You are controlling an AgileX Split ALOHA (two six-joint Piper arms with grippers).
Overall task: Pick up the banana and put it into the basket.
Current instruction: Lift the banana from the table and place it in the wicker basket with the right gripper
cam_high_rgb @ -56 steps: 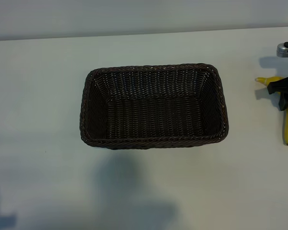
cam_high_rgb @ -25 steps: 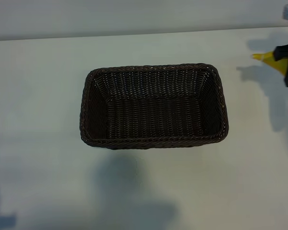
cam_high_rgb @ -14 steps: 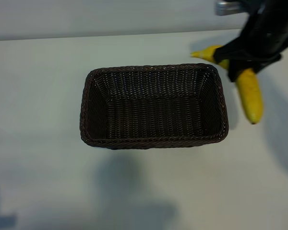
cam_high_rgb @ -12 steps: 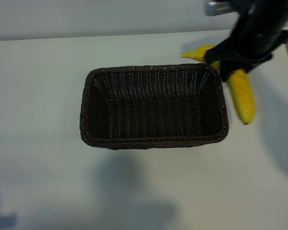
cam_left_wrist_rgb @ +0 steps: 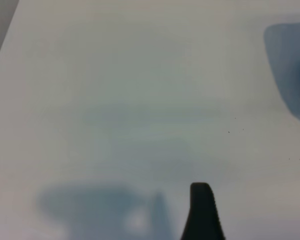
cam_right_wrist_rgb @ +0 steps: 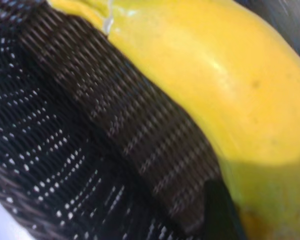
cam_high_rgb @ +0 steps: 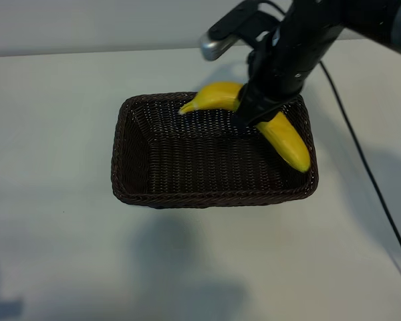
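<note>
Robot arm holds a banana over a wicker basket

The right gripper [cam_high_rgb: 252,115], reaching in from the upper right of the exterior frame, is clamped around the middle of the yellow banana [cam_high_rgb: 285,140], which hangs above the right half of the dark brown woven basket [cam_high_rgb: 130,144] at the frame's centre. The fruit's pointed stem end aims toward the basket's upper rim, its other end toward the lower right corner. A black cable [cam_high_rgb: 361,164] trails from the arm across the white table [cam_high_rgb: 53,120] toward the lower right. In the right wrist view the banana [cam_right_wrist_rgb: 225,85] fills the upper right, with basket [cam_right_wrist_rgb: 65,150] weave beneath. The left gripper's dark finger [cam_left_wrist_rgb: 202,212] shows over bare table [cam_left_wrist_rgb: 115,100], grasping nothing, its jaws apart.
</note>
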